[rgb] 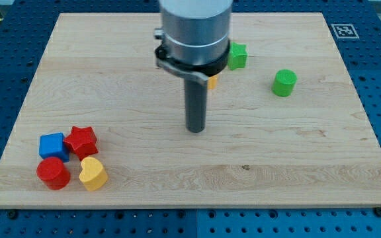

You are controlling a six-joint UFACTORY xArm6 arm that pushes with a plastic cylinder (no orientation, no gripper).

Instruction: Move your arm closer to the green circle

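My tip (196, 129) is seen mid-board, well apart from the green circle (284, 83), located toward the view's upper right. No jaws are fitted; a bare rod is used.

Green circle sitting off on its own, toward the view's upper right.

It's a short, bright green cylinder (284, 82) standing upright on its flat end on the wooden board, round top face up. Nothing is touching it. It's well apart from the rod's tip (196, 129), which is down on the board to the view's left of it and a bit lower, so there's a clear stretch of bare wood between the two.
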